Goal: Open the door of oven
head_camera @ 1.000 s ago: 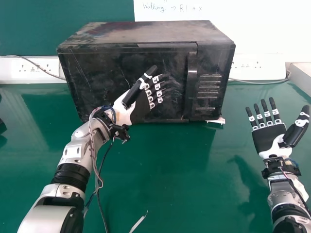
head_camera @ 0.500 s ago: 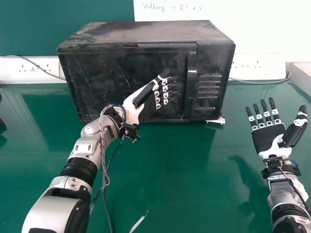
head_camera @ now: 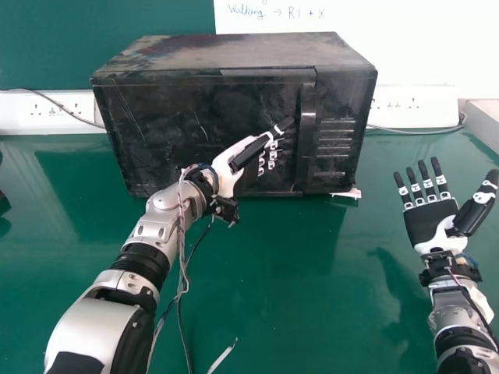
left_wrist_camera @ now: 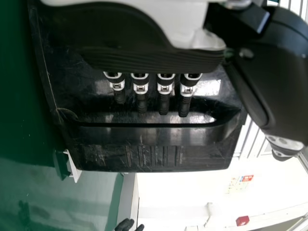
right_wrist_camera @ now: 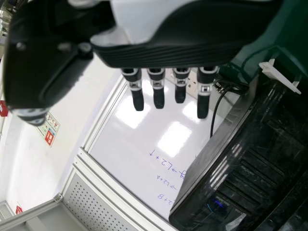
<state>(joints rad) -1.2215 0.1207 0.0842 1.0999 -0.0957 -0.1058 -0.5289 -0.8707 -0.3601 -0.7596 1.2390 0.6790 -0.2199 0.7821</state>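
Head view: left hand open (fingertips faint against dark oven); right hand open.

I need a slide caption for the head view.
Left hand near the handle of the closed oven; right hand open over the table.

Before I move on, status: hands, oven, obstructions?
Left hand open, fingers toward handle. Right hand open, right of oven. Door shut. Nothing visible between left fingers and handle.
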